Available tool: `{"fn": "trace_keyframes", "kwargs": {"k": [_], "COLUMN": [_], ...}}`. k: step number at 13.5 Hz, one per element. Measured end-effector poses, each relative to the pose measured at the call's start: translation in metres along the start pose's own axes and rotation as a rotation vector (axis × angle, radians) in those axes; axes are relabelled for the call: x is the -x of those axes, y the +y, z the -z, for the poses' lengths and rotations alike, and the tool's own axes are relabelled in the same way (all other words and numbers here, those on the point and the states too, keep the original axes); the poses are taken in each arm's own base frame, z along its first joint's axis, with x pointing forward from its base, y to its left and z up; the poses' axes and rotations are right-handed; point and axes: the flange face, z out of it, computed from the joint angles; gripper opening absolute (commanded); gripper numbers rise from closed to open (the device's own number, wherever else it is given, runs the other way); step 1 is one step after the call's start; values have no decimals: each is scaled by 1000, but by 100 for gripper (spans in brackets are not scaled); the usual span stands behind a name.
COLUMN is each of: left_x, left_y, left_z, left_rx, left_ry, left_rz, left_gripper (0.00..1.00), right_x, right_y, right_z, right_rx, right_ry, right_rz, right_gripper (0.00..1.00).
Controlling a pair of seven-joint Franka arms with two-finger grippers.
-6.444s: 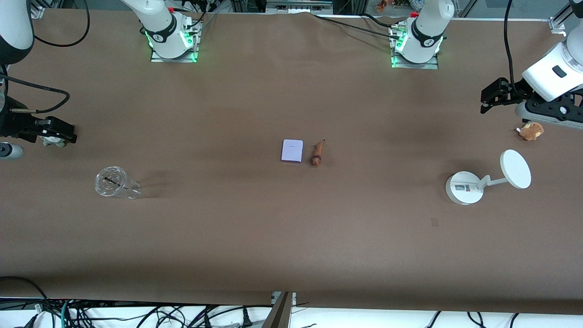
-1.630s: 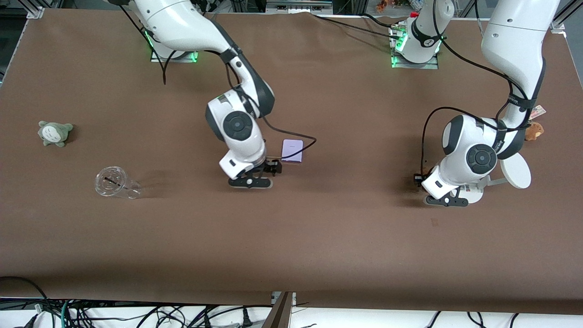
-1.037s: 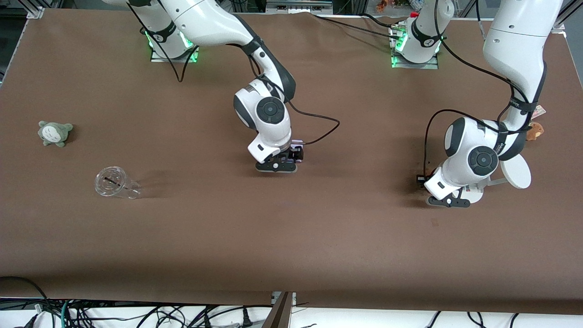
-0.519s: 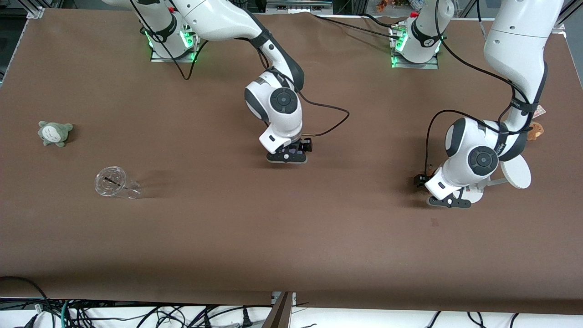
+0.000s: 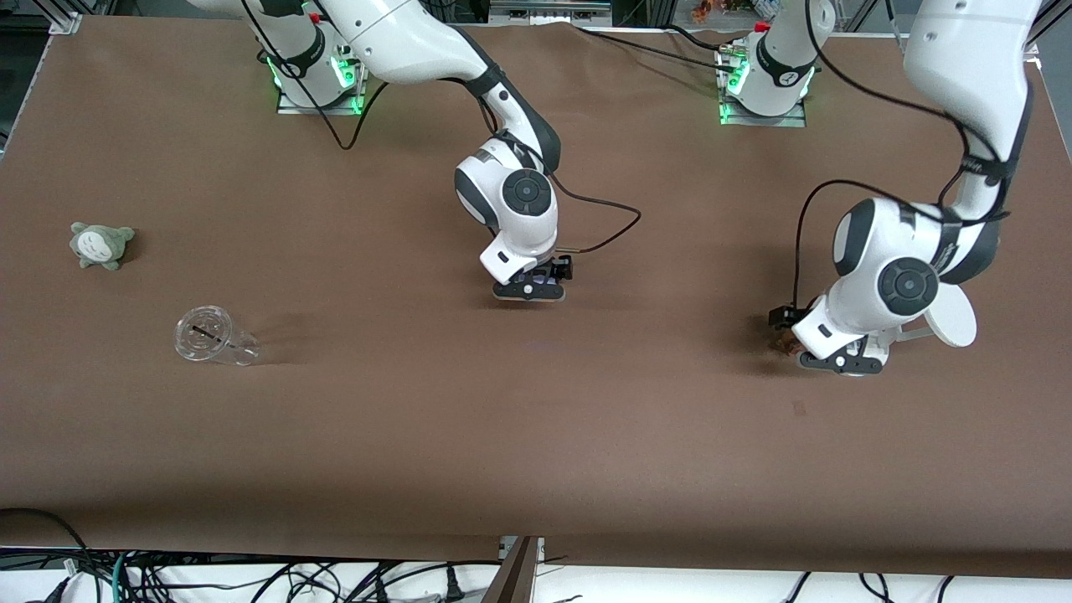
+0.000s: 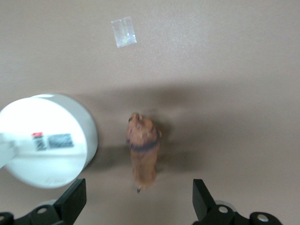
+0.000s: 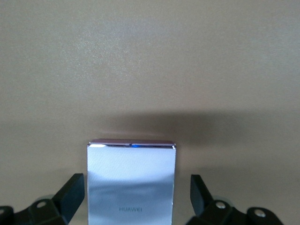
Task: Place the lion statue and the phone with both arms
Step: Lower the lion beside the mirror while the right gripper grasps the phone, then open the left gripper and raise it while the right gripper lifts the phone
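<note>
The lion statue [image 6: 143, 152], small and reddish-brown, lies on the table beside the white stand's round base [image 6: 47, 140]. In the front view it [image 5: 785, 343] shows just under my left gripper [image 5: 783, 321]. My left gripper [image 6: 138, 204] is open and empty above it, with one finger on each side and clear of it. The pale lavender phone [image 7: 131, 183] lies flat on the table's middle. My right gripper [image 7: 135, 199] is open astride it, with a gap on both sides. In the front view my right gripper [image 5: 548, 272] hides the phone.
The white stand's disc [image 5: 955, 316] sticks out past my left hand. A clear cup [image 5: 213, 337] stands upright toward the right arm's end, with a grey-green plush toy [image 5: 100, 244] farther from the camera. A small tape patch [image 6: 123, 32] is on the table.
My left gripper has risen a little, and the lion statue now lies free on the table beside the stand base. My right gripper has settled over the phone and barely moved in the last half second.
</note>
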Motion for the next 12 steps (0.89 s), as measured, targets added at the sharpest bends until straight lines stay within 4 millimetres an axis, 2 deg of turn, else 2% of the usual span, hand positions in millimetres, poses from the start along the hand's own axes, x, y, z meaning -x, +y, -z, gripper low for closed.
{"fn": "trace_keyframes", "kwargs": {"k": [2,4,9,10,12], "left_x": [10,23,65,71,80], "left_y": [1,-3,-22,-24,-27], "left_z": [38,89,245,267,295], "left_rx": [-13,-30,-19,-6,0], "left_ry": [-2,0,-11,-16,-18], "left_rz": [-5,-13,9,12,10], "left_gripper": [100,100,100,100,100], "right_x": [0,1,8,9,11], "right_y": [-1,-3,-9,-9,-10], "right_z": [0,1,-2,-3,-6], "right_rx": [-5,-11,-9,-7,-4], "right_ry": [5,10,8,6,4], "right_rz": [1,4,16,18,21], "right_gripper": [100,100,100,100,100]}}
